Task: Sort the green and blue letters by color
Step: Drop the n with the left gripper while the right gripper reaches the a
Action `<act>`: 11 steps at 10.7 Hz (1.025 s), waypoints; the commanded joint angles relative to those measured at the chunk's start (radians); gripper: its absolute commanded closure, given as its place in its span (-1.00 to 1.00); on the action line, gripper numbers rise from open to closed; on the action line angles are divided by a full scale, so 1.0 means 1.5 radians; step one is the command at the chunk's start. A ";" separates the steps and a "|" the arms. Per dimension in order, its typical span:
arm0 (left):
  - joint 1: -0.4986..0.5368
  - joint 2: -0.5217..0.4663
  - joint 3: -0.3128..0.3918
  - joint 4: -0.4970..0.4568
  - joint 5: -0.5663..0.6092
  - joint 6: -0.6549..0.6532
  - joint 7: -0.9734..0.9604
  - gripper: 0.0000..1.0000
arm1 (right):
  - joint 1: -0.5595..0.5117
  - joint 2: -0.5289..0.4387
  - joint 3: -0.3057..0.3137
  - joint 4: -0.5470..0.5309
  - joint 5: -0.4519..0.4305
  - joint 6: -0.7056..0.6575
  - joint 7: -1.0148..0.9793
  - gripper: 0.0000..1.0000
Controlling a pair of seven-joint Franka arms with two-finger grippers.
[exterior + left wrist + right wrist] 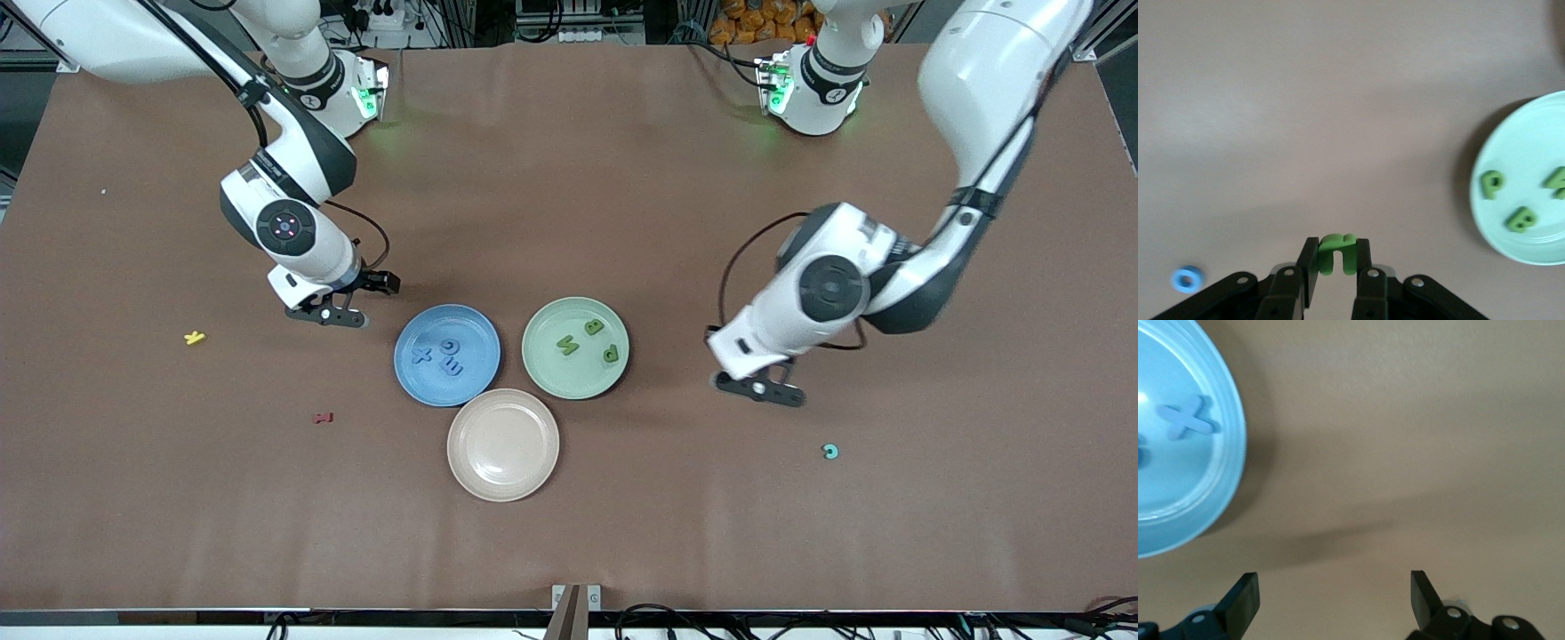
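Note:
My left gripper (1337,251) is shut on a small green letter (1336,254), over bare table beside the green plate (549,370), toward the left arm's end; it also shows in the front view (761,388). Three green letters (567,344) lie in that plate, which the left wrist view (1511,153) shows too. The blue plate (473,331) holds three blue letters (452,365), among them an X (1188,418). My right gripper (1335,590) is open and empty over bare table beside the blue plate, toward the right arm's end (331,313). A small blue-teal round letter (830,451) lies on the table, nearer the front camera than my left gripper.
An empty beige plate (502,444) sits nearer the front camera than the other two plates, touching the blue one. A tiny yellow letter (195,337) and a tiny dark red letter (323,417) lie toward the right arm's end.

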 commanded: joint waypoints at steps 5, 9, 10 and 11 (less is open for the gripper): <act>-0.304 0.099 0.132 0.120 -0.011 0.091 -0.332 1.00 | 0.255 -0.027 -0.285 0.155 0.142 -0.063 -0.181 -1.00; -0.362 0.112 0.180 0.122 -0.012 0.162 -0.382 -0.99 | 0.392 -0.151 -0.491 0.054 0.291 -0.026 -0.370 -1.00; -0.361 0.105 0.180 0.121 -0.006 0.163 -0.381 -1.00 | 0.402 -0.178 -0.514 0.013 0.296 -0.006 -0.400 -1.00; -0.357 0.088 0.180 0.121 0.001 0.163 -0.379 -1.00 | 0.407 -0.202 -0.531 -0.028 0.297 0.023 -0.425 -1.00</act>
